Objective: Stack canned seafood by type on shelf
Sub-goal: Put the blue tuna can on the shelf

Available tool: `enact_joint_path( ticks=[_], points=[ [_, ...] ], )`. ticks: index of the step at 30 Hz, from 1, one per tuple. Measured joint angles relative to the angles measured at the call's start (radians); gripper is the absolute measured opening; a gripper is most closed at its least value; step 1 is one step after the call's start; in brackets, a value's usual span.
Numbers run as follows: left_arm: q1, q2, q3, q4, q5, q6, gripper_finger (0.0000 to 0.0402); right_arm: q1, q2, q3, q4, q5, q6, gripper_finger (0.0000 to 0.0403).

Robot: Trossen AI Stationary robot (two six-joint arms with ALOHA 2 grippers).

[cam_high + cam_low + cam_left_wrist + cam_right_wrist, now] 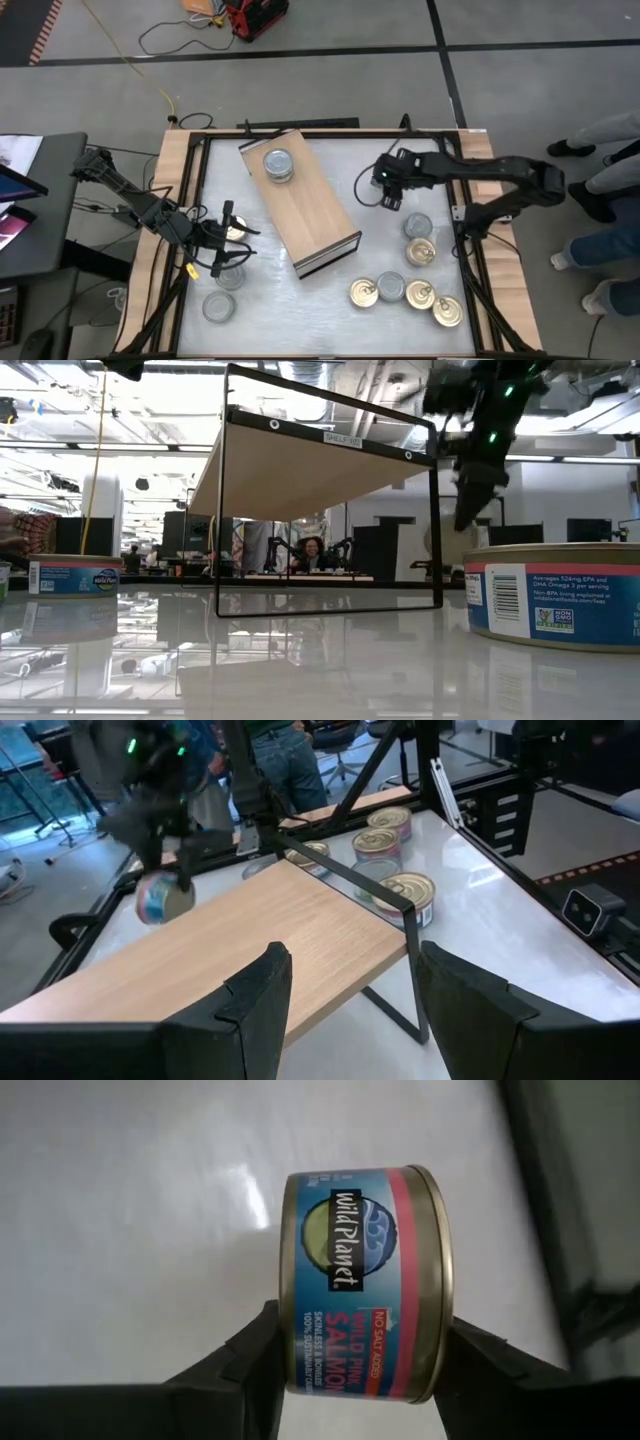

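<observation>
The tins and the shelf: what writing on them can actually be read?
"Wild Planet", "NO SALT ADDED", "WILD PINK SALMON": on the tin gripped by the right pincer.
"NON GMO": on the nearest tin in the low view; its other print includes "Omega 3 per serving".
Shelf tag: begins "SHELF", the rest blurred.
Far tin: logo unreadable.

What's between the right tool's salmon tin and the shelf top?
Nothing visible. The right tool holds the salmon tin in the air beside the shelf; the board between it and the stacked tins is bare.

Right pincer [365, 1355] clamped, left [350, 990] half open
</observation>
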Motion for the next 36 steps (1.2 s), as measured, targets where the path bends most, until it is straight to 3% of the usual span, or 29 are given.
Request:
enact_joint_path(
  ticks=[5,12,22,28,32,36],
  points=[
    [0.000,0.000,0.000,0.003,-0.002,-0.001,0.0203,0.180,-0.106,0.000,0.079,0.153,-0.152,0.0219],
    [0.000,0.000,0.000,0.013,-0.066,-0.012,0.0203,0.403,-0.136,0.000,0.344,0.211,-0.544,0.0225],
    [0.000,0.000,0.000,0.026,-0.068,-0.026,0.0203,0.463,-0.009,0.002,0.711,0.221,-0.872,0.0228],
    [0.000,0.000,0.000,0.031,-0.068,-0.066,0.0203,0.463,0.068,0.048,0.831,0.219,-0.884,0.0228],
    [0.000,0.000,0.000,0.038,-0.102,-0.069,0.0203,0.461,0.115,0.128,0.782,0.208,-0.870,0.0229],
    [0.010,0.000,0.000,0.052,-0.139,-0.057,0.0203,0.440,0.183,0.237,0.626,0.110,-0.781,0.0238]
  ],
)
